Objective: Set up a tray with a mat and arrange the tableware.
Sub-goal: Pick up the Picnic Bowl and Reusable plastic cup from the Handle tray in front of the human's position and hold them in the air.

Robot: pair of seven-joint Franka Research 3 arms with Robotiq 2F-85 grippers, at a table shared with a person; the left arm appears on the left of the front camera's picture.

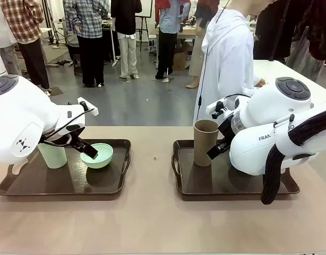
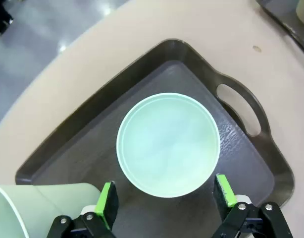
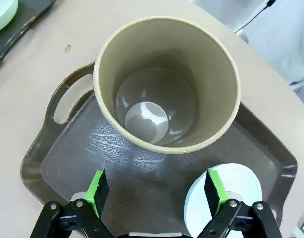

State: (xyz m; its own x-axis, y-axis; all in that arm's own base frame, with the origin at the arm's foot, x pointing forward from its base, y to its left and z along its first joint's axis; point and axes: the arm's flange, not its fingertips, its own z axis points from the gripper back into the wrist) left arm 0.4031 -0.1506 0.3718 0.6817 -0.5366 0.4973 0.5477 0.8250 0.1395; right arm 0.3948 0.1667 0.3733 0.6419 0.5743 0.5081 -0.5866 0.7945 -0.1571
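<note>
Green pads [image 2: 108, 198] of your left hand [image 2: 166, 194] stand wide, holding nothing. The mint bowl [image 2: 168, 145] lies straight ahead between them, mouth up on the left tray [image 2: 241, 163]. Your next move likely turns on this: the bowl's rim looks nearly as broad as the gap, so a straight descent would leave little room on either side. The mint tumbler [image 2: 38, 208] stands just beside the bowl, close by one pad, and is cut off at the picture's corner. From the front, the left arm [image 1: 25, 117] covers part of it.

Your right hand [image 3: 157, 191] is wide too, and empty. The brown tumbler [image 3: 167, 84] stands upright on the right tray [image 3: 58, 158], its long axis running along the fingers [image 3: 98, 191], mouth towards you. It is ahead of the hand, not between the pads. The blue bowl [image 3: 241, 188] sits nearer, half behind one finger and cut by the bottom edge; you cannot tell which way up it lies.

Each arm is nearer its own tray. Both tray floors look bare and dark. Both hands hang clear of the table.
</note>
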